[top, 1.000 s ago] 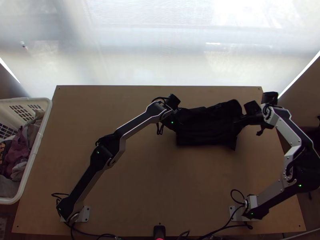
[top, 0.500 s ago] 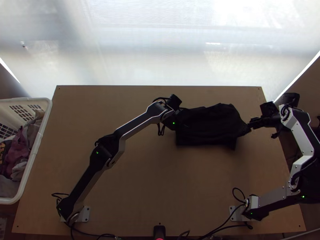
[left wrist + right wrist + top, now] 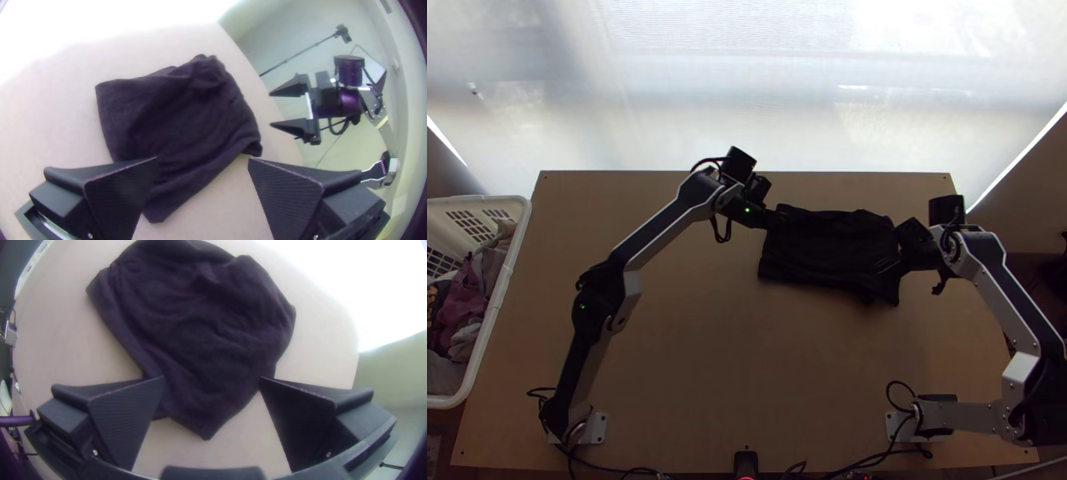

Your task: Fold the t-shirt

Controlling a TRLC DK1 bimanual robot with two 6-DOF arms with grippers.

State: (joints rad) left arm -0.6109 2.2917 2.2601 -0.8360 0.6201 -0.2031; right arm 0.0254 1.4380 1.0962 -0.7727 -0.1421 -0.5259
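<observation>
At the far middle-right of the table lies the black t-shirt (image 3: 831,252), folded into a compact, wrinkled bundle. My left gripper (image 3: 773,218) is at the shirt's upper left corner in the top view; in the left wrist view the left gripper (image 3: 202,160) stands open above the cloth (image 3: 178,111), its fingers wide apart. My right gripper (image 3: 901,254) is over the shirt's right end. In the right wrist view that right gripper (image 3: 212,378) is open, with a pointed part of the cloth (image 3: 191,324) lying between and beyond its fingers, not pinched.
A white laundry basket (image 3: 503,296) holding crumpled clothes stands at the left edge of the table. Bare wood of the table (image 3: 747,360) lies between the arms and the near edge. Cables run along the near edge by the arm bases.
My left gripper has drawn back up from the shirt. The right gripper first moved off to the right, then came back to the shirt's right end. The shirt has shifted slightly left and lies flatter.
</observation>
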